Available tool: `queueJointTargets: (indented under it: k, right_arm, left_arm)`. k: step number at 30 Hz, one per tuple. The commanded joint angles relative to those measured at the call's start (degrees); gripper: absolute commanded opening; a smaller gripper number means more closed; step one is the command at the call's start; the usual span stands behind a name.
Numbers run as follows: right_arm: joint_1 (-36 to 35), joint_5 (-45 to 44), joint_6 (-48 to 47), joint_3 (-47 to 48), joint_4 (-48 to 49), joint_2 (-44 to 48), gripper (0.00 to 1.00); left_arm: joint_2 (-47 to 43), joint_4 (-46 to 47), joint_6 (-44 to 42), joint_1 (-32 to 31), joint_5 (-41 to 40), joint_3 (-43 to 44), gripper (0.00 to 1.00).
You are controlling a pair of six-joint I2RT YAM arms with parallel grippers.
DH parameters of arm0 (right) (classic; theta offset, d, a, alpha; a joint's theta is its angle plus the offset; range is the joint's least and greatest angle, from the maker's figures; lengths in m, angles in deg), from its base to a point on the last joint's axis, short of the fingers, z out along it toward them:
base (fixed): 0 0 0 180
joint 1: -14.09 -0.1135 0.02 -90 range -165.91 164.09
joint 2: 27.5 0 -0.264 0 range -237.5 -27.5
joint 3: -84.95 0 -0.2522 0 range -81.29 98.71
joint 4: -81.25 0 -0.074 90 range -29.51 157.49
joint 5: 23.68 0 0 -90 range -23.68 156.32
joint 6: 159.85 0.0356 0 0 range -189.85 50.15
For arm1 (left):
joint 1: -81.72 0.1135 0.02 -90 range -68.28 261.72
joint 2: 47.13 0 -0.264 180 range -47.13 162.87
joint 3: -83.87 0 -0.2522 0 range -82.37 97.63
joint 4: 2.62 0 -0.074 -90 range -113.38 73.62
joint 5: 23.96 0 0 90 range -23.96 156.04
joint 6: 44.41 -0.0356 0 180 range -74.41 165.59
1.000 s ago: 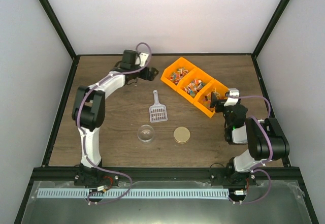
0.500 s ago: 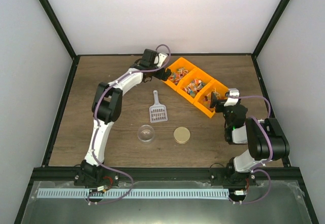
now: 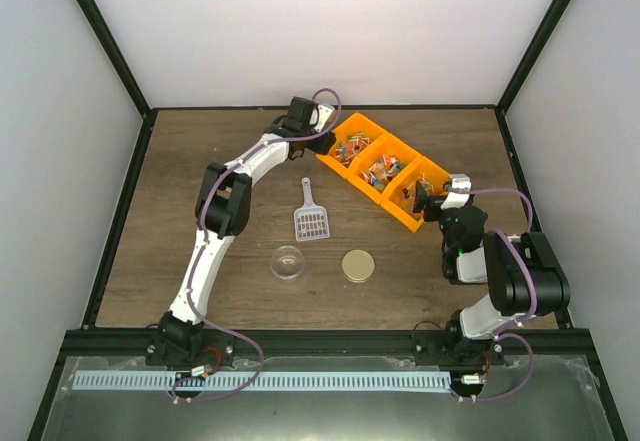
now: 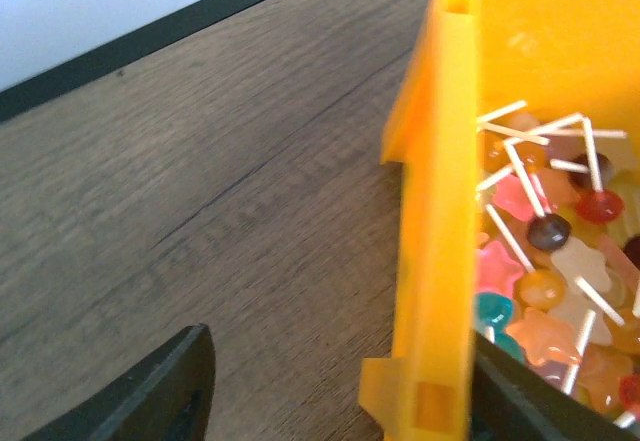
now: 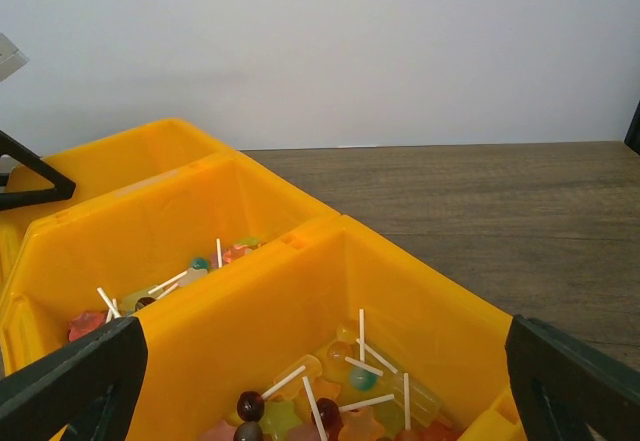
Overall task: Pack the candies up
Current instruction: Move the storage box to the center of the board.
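Observation:
The candies (image 3: 381,172) are tiny coloured sweets on white sticks, lying in three joined orange bins (image 3: 398,207) at the back right. My left gripper (image 3: 328,141) is open at the far-left bin; in the left wrist view (image 4: 335,401) its jaws stand either side of that bin's wall (image 4: 435,261), one finger over the candies (image 4: 545,281). My right gripper (image 3: 418,199) is open and empty at the nearest bin; in the right wrist view (image 5: 320,391) it looks over the bin wall (image 5: 250,321) onto the candies (image 5: 340,401).
A pale slotted scoop (image 3: 311,215) lies mid-table. A clear round bowl (image 3: 288,262) and a round gold lid (image 3: 358,265) sit nearer the front. Black frame rails edge the wooden table (image 3: 180,211).
My left arm has swung right along the back of the table, bringing its gripper to the far-left bin's wall. The right arm has not moved.

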Motion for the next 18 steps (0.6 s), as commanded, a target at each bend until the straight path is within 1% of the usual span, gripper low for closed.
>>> queueJointTargets:
  k: [1, 4, 8, 18]
  right_arm:
    - [0.55, -0.08, -1.33, 0.52, 2.11, -0.08, 1.00]
    - [0.45, -0.09, -1.38, 0.52, 2.18, -0.03, 1.00]
    - [0.50, -0.08, -1.35, 0.52, 2.17, -0.08, 1.00]
    - [0.51, -0.08, -1.36, 0.52, 2.17, -0.08, 1.00]
  left_arm:
    - [-0.41, -0.35, -0.03, 0.22, 0.15, -0.11, 0.57]
    - [-0.79, -0.20, 0.36, 0.13, 0.67, -0.89, 0.51]
    - [-1.57, -0.47, 0.75, -0.10, -0.04, -1.95, 0.46]
    - [-6.42, -0.35, 1.32, -0.66, -3.51, -8.73, 0.44]
